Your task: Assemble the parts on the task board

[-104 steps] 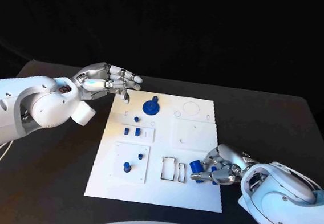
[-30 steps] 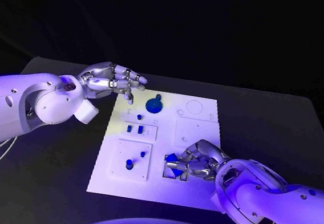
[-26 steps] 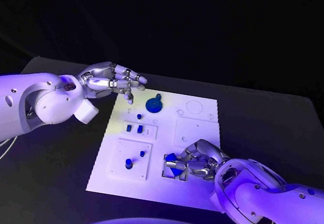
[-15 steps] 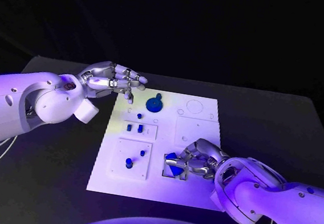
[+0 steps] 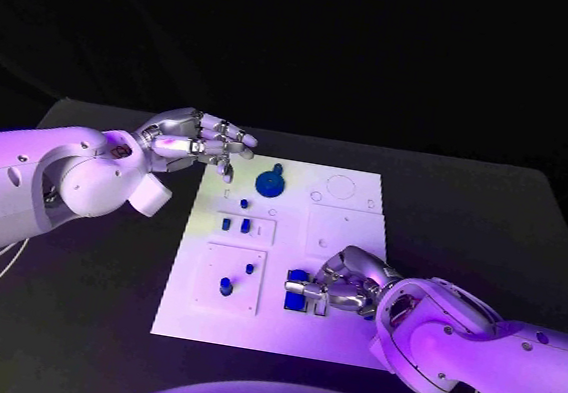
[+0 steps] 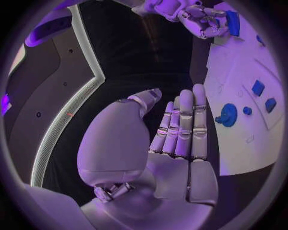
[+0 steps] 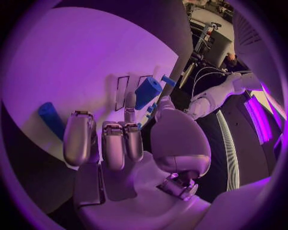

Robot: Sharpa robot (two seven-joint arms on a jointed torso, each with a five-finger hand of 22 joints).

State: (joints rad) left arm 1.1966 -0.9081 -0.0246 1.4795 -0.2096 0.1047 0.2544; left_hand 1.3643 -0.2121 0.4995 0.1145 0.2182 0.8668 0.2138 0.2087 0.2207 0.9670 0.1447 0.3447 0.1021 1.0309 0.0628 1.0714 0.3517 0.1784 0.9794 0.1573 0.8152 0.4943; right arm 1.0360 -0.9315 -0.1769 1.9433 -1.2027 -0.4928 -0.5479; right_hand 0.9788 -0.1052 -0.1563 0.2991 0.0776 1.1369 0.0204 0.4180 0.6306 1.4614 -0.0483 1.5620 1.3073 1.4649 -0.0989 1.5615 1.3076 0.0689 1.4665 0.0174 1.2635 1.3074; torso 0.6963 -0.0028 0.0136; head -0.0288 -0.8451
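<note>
Blue part (image 7: pixel 148 93) pinched by right hand (image 7: pixel 129 143), clearest from its wrist.

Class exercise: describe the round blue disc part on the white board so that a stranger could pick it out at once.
Start at the white task board on the black table. Near its far edge, close to the left hand, lies the blue disc. It is the only round, flat part; the other blue pieces are small blocks and pegs.

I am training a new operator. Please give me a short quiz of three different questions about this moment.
1. True or false: the left robot hand holds a blue part.
2. Which robot hand is over the task board? A) left B) right
3. What shape is the large blue part at the board's far end?

Key: 1. False, it holds nothing. 2. B, the right robot hand grips a blue block at the slots. 3. Round.
</note>
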